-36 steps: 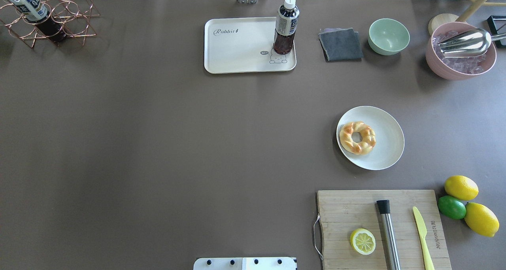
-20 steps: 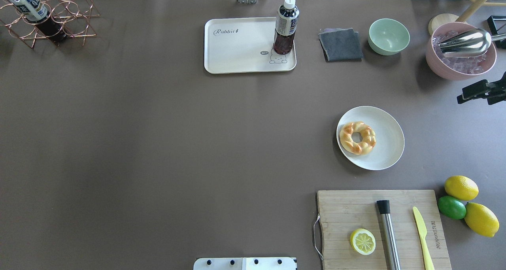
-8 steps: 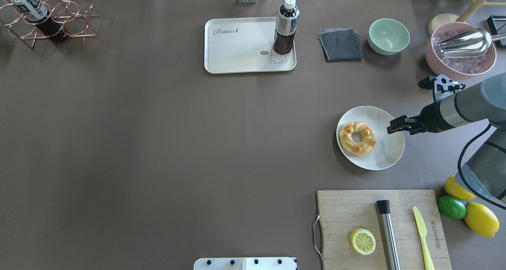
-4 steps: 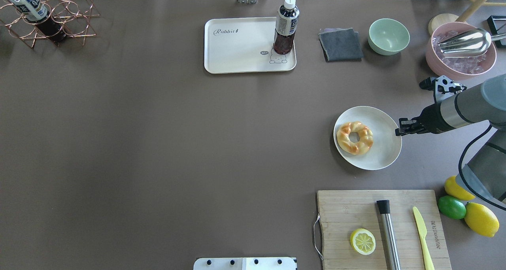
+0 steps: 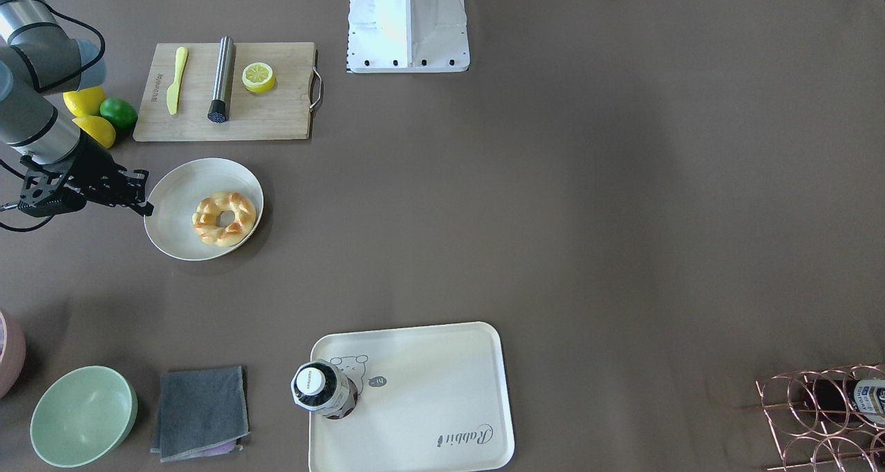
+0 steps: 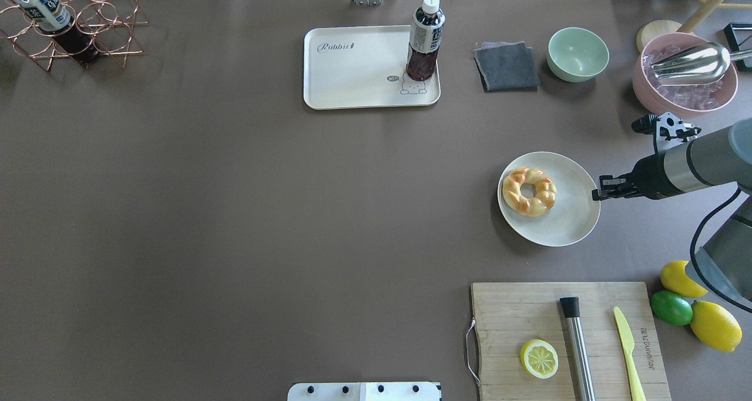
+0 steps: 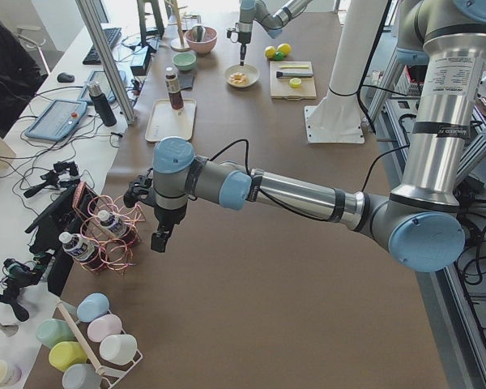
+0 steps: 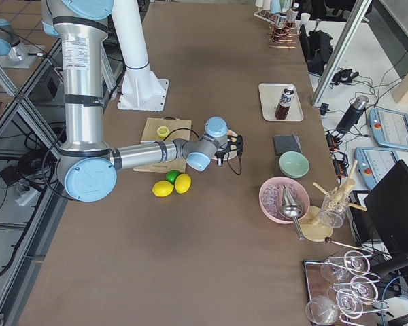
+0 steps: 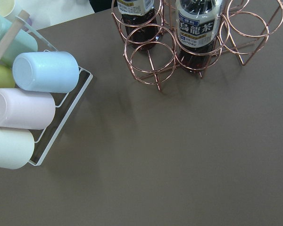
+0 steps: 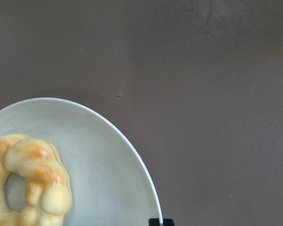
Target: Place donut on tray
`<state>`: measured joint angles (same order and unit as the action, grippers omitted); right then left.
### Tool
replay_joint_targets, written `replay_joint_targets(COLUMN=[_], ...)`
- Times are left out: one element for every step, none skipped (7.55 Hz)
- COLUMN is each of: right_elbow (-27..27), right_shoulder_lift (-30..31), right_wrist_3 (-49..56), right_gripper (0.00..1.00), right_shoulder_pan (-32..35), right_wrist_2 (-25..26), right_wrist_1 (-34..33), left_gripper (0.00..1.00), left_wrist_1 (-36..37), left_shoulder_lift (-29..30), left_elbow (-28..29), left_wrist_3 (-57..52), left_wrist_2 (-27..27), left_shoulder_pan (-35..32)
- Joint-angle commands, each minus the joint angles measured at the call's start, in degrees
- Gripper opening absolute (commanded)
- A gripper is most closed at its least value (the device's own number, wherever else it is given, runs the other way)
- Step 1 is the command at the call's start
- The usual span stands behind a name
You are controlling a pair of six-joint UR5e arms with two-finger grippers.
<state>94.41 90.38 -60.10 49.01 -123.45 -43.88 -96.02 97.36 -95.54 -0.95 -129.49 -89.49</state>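
Pinching the right-hand rim of the round white plate (image 6: 573, 216), my right tool (image 6: 596, 194) has its fingers drawn narrow on that edge. The donut (image 6: 529, 191) lies on the plate's far half, clear of the tool. The tray (image 6: 352, 72) sits well apart across the surface (image 6: 235, 213), with a tea bottle (image 6: 424, 40) upright in one corner. My left tool (image 7: 160, 240) hangs beside the copper bottle rack (image 7: 113, 243); I cannot tell whether it is wide or narrow.

A white plate (image 6: 573, 219) is near the cutting board (image 6: 505, 322) holding a lemon half (image 6: 539, 358), muddler (image 6: 578, 348) and knife (image 6: 627, 348).
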Motion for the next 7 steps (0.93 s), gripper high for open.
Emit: replay_joint_targets(right_elbow=[3.0,3.1,3.1,3.0,3.1,3.1,3.1], right_shoulder_lift=[-0.2,-0.9,-2.5,-4.7,-7.4,-9.4,-13.2], right_wrist_3=[-0.1,-0.1,-0.1,-0.1,-0.1,-0.5,-4.0], right_gripper=[0.00,0.00,0.00,0.00,0.00,0.00,0.00], right_shoulder_pan=[2.7,3.4,3.9,4.2,4.5,4.4,4.2], right_wrist_2=[-3.2,-3.6,-3.6,-3.9,-3.9,-3.8,-3.6], right_wrist_1=[0.3,0.2,-0.1,-1.5,-4.6,-6.0,-8.0], left_gripper=[0.98,0.98,0.98,0.98,0.98,0.98,0.98], left_wrist_1=[-1.5,-0.8,-1.3,-0.8,-1.7,-1.9,-2.3], left_shoulder_lift=[-0.2,0.9,1.1,2.4,2.5,2.6,3.2], left_elbow=[0.3,0.4,1.2,1.5,2.2,3.1,4.5], left_wrist_3=[-0.1,0.2,-0.1,0.4,0.2,0.0,0.5], left_wrist_2=[-0.1,0.1,1.2,1.2,0.8,0.7,0.8], left_shoulder_pan=[0.3,0.3,0.3,0.3,0.2,0.0,0.1])
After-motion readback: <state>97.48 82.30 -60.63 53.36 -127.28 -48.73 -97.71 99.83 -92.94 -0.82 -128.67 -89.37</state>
